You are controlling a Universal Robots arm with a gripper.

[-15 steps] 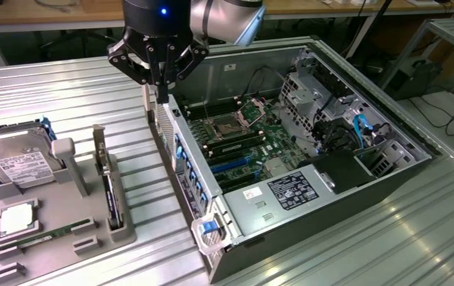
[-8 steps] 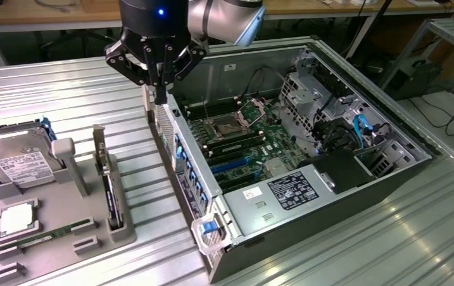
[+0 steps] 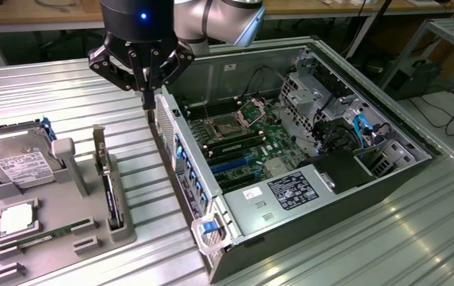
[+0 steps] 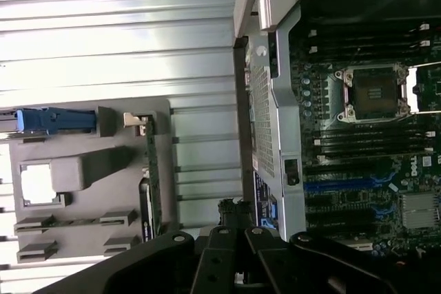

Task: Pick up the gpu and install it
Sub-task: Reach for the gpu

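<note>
Pick-up is judged unstarted — the gpu (image 3: 113, 202) is seated upright in the tray (image 3: 62, 210), the gripper (image 3: 146, 98) shut and empty beside it — so opened jaws are called for.

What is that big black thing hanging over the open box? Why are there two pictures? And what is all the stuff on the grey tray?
That is a robot arm, and the pincer at its end is for grabbing. Its fingers are shut, with nothing seen between them. It hangs above the edge of an open computer case. One picture comes from a camera off the arm, the other from a camera on the robot's wrist. On the metal table sits a grey tray of computer parts: a hard drive, a thin green memory stick and the gpu, a flat card standing on its edge, not yet picked up.
</note>
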